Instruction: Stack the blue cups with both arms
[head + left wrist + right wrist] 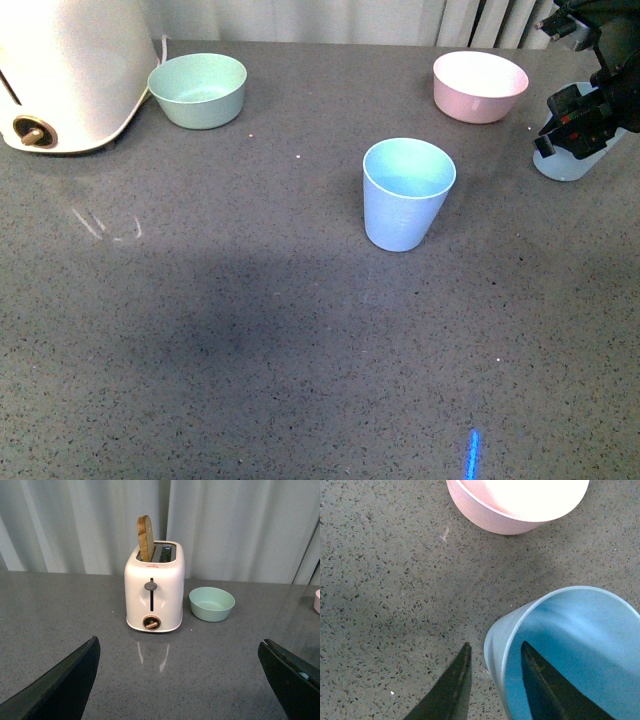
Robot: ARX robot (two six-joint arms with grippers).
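Right wrist view settles the key relation: the right end effector (496, 646) has its two fingers apart and astride the wall of one blue cup (570, 645). One finger (547, 690) is inside the mouth and the other outside. The cup stands upright on the worktop (385, 580), near the pink bowl (520, 505). The pads do not seem to press the wall yet, though the angle makes contact hard to judge.

Front view places this cup at the far right edge, partly hidden by the arm. The second blue cup (405, 195) stands mouth up in the middle of the worktop, to the left and nearer the robot. The carry would therefore run leftward. Both long axes are vertical, which suits a straight nesting drop.

Left end effector (178, 642) is spread wide and empty, facing the toaster (154, 592) and mint-green bowl (212, 603). Neither cup shows in its view, so the right arm is clearly nearer.
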